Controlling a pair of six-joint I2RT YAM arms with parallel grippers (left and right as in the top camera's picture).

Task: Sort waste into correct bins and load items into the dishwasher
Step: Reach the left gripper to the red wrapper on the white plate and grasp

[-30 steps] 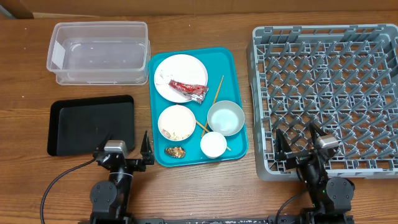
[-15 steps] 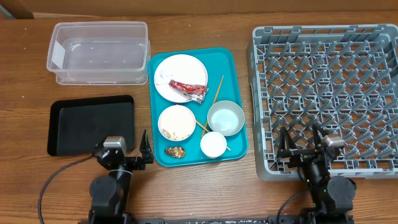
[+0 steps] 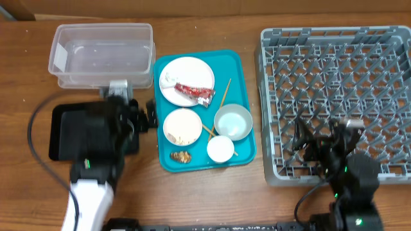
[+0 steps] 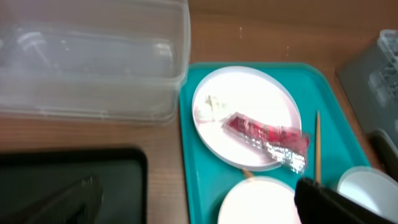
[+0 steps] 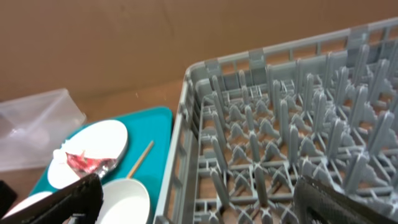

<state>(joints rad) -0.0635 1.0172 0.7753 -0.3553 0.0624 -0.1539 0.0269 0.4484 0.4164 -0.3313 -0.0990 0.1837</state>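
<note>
Grey dish rack (image 3: 334, 96) at right: stiff, nothing loaded. Clear tub (image 3: 103, 54) far left, light. White plate (image 3: 186, 77) on teal tray (image 3: 239, 64): hard, breakable, slick, so take it by the rim. Red wrapper (image 3: 194, 93) on plate: feather-light, crinkly, pinch mid-length. Left gripper (image 3: 131, 119) and right gripper (image 3: 319, 144) gape, empty. Wrist views blurred; white lump (image 4: 210, 106) beside wrapper unclear
</note>
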